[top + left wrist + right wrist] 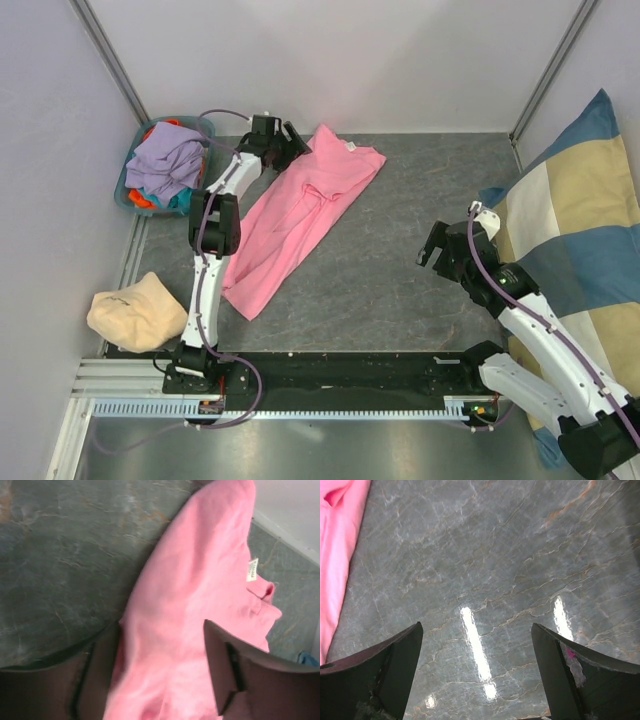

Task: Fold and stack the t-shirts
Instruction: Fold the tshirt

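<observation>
- The left jaws stand well apart and pinch nothing. The pink t-shirt (200,590) runs between them and on ahead of them. Whether its cloth brushes the inner faces cannot be told.
- Ahead of the left jaws and off to their right, the shirt's white neck label (253,570) shows at the collar, close to the far wall.
- From above, the pink t-shirt (300,215) lies spread in a long slant on the grey tabletop (400,250). Its collar end is beside the left jaws and its hem end lies back toward the arm bases.
- To the left of the left jaws, in the far corner, a basket (128,188) holds a heap with a lavender t-shirt (165,160) on top. Orange and teal cloth peeks out beneath it.
- The right jaws are spread wide and hold nothing. Only bare tabletop (485,570) lies between and ahead of them.
- Well off to the left of the right jaws, an edge of the pink t-shirt (335,555) shows, apart from them.
- Behind and to the right of the right jaws lies the blue-and-cream checked cushion (580,220).
- A cream cloth (135,312) sits bunched at the near left, well behind the left jaws.
</observation>
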{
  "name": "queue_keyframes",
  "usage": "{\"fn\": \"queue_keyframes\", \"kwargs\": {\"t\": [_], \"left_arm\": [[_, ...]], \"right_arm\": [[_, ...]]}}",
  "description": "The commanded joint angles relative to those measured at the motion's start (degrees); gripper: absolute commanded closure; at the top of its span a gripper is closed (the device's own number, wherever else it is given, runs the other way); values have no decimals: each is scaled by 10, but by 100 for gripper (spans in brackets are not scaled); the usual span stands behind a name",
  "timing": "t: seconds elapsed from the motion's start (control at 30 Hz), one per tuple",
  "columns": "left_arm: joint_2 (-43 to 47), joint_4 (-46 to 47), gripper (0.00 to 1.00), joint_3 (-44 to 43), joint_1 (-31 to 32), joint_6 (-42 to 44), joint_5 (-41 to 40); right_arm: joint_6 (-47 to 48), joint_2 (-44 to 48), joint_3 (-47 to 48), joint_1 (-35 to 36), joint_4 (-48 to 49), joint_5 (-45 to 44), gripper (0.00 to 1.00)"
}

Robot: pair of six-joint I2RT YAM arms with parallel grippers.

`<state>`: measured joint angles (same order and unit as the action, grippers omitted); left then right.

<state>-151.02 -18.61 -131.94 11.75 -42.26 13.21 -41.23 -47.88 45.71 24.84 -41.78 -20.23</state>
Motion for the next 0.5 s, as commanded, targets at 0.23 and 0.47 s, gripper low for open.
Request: {"fn": "queue_keyframes", "kwargs": {"t": [0.23,0.47], "left_arm": [[265,48,0,224,3,82,-28],[496,78,0,428,6,134,-71]], "right_arm": [[-44,-44,-105,1,204,145,2],[-89,-210,-107,91,363,166,4]]}}
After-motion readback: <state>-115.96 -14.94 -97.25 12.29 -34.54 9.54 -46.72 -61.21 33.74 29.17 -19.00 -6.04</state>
